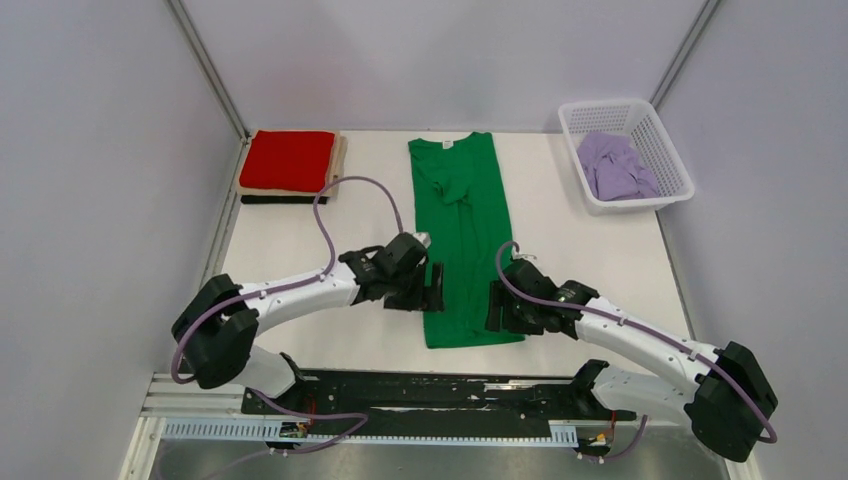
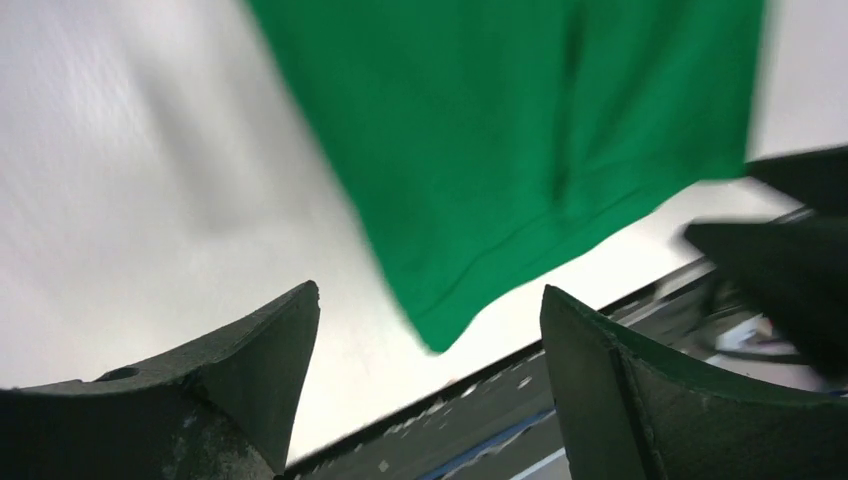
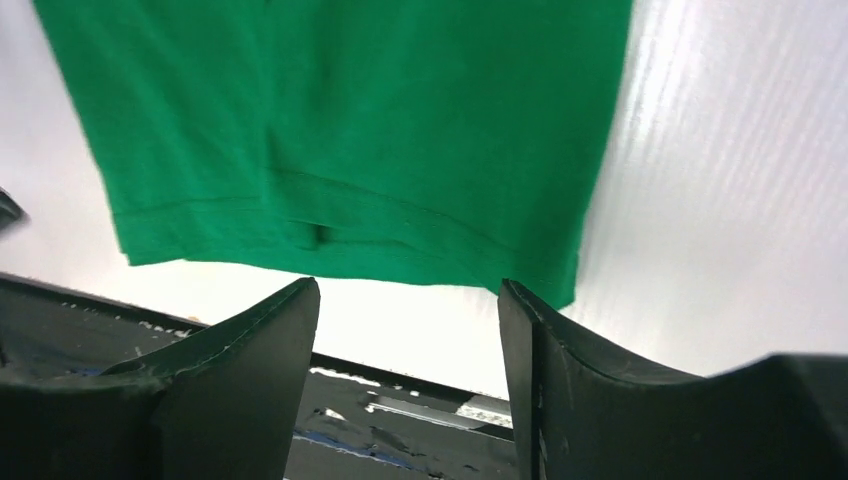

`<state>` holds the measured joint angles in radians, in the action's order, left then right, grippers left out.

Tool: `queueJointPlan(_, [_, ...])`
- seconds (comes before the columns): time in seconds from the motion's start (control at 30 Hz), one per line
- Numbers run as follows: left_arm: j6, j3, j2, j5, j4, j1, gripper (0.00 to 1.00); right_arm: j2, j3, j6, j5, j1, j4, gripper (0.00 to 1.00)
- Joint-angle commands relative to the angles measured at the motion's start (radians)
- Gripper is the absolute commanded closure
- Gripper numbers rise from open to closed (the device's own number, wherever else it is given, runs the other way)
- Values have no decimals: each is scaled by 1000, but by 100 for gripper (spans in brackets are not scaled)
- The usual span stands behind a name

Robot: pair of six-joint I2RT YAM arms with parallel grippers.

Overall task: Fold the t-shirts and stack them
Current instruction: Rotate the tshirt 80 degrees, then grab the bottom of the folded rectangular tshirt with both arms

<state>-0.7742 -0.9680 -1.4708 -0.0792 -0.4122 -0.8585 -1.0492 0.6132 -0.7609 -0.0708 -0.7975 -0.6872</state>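
A bright green t-shirt [image 1: 463, 235] lies flat on the white table, folded into a long narrow strip, white neck tag at the far end. My left gripper [image 1: 433, 287] is open and empty beside the strip's left edge near its hem. My right gripper [image 1: 495, 306] is open and empty at the right edge near the hem. The hem shows in the left wrist view [image 2: 500, 150] and the right wrist view [image 3: 340, 130]. A folded red t-shirt [image 1: 289, 159] tops a stack at the far left, over a beige one [image 1: 340, 160] and a black one [image 1: 270, 199]. A lilac t-shirt [image 1: 615, 166] lies crumpled in the basket.
A white plastic lattice basket [image 1: 668, 150] stands at the far right corner. The black rail of the arm bases [image 1: 420, 395] runs along the near table edge. Grey walls close in the table on three sides.
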Motion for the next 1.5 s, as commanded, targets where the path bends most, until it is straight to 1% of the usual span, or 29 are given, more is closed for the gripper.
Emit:
queueJointPlan(0.0, [-150, 167, 131, 59, -10, -71, 15, 9, -8, -42, -81, 7, -40, 35])
queueJointPlan(0.03, [-182, 217, 159, 55, 5, -80, 17, 1, -10, -48, -92, 9, -39, 35])
queueJointPlan(0.07, [-192, 236, 169, 49, 33, -90, 20, -9, -9, -53, -106, 9, -39, 35])
queueJointPlan(0.1, [-205, 263, 184, 46, 45, -95, 21, -20, -8, -54, -115, 10, -38, 36])
queueJointPlan(0.2, [-205, 281, 184, 30, 85, -111, 28, -67, 2, -49, -142, 12, -35, 38])
queueJointPlan(0.3, [-198, 278, 147, 15, 121, -134, 32, -112, 12, -46, -155, 12, -29, 41])
queueJointPlan(0.47, [-195, 255, 57, -21, 165, -156, 42, -172, 12, -54, -152, 12, -23, 45])
queueJointPlan(0.5, [-195, 251, 35, -23, 166, -163, 45, -178, 10, -56, -150, 12, -23, 47])
queueJointPlan(0.6, [-204, 233, -2, -5, 155, -186, 50, -186, 8, -66, -146, 12, -23, 53])
queueJointPlan(0.73, [-213, 210, -54, 34, 101, -204, 64, -192, 10, -74, -151, 12, -24, 62])
queueJointPlan(0.87, [-224, 212, -57, 67, 80, -205, 78, -197, 10, -76, -155, 12, -34, 73])
queueJointPlan(0.9, [-227, 212, -58, 74, 75, -205, 87, -199, 11, -78, -159, 12, -40, 75])
queueJointPlan(0.93, [-230, 209, -61, 75, 70, -205, 91, -201, 12, -81, -166, 12, -48, 78])
queueJointPlan(0.97, [-232, 206, -63, 76, 57, -205, 99, -202, 14, -86, -172, 12, -56, 81])
queueJointPlan(1.0, [-232, 202, -64, 76, 51, -205, 100, -203, 15, -93, -180, 12, -65, 85])
queueJointPlan(1.03, [-232, 201, -63, 76, 39, -205, 100, -203, 16, -102, -185, 12, -74, 87])
queueJointPlan(1.17, [-235, 199, -40, 124, 1, -205, 100, -191, 30, -120, -194, 12, -116, 88])
queueJointPlan(1.37, [-239, 208, 21, 155, -63, -205, 100, -146, 56, -156, -174, 11, -227, 94])
queueJointPlan(1.47, [-239, 215, 42, 162, -80, -205, 100, -138, 63, -178, -161, 12, -281, 95])
